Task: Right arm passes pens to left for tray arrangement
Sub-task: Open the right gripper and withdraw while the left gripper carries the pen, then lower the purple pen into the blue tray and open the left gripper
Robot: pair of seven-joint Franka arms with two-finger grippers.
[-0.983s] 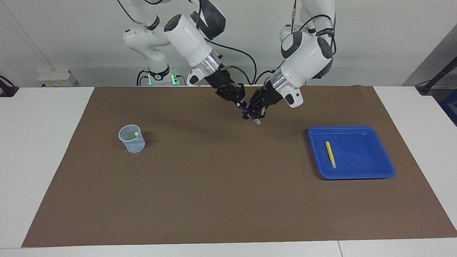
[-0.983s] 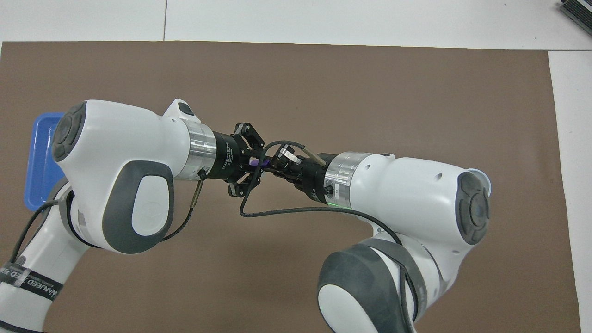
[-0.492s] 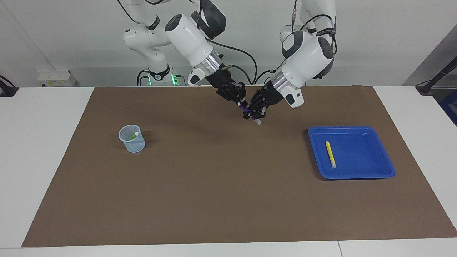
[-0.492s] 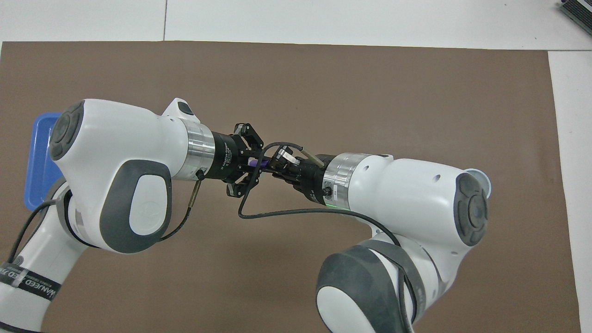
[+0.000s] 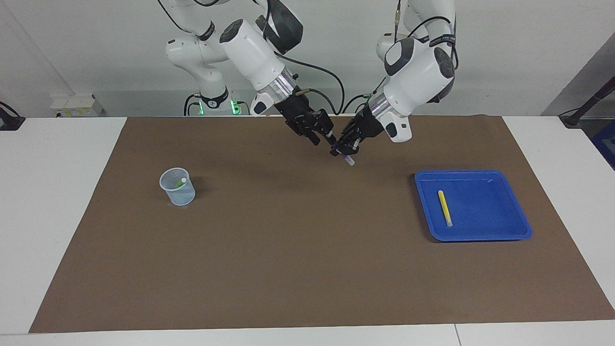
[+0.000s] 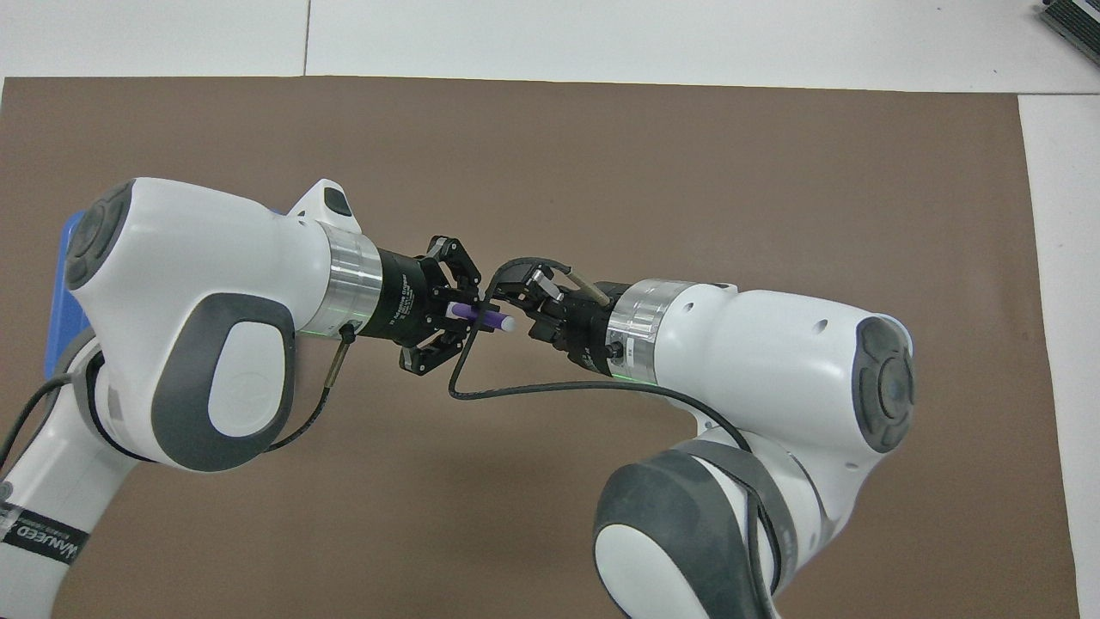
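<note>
The cup stands on the mat toward the right arm's end of the table, well apart from the tray. The green pen leans inside it, pale end up, so it is there for the right arm to take next.

Over the mat between cup and tray, nearer the tray, the right gripper hangs in the air. Its fingers look spread and off the purple pen, though the facing view does not make this certain. I judge it has let go so the other arm can carry the pen off.

Just beside it, the left gripper has its fingers closed on the purple pen. The pen's pale end sticks out below the fingertips, pointing down toward the mat. That mid-body grip should let the pen be laid flat.

The tray lies toward the left arm's end, within that arm's reach. The yellow pen lies flat in it, leaving bare floor beside it for two more.
</note>
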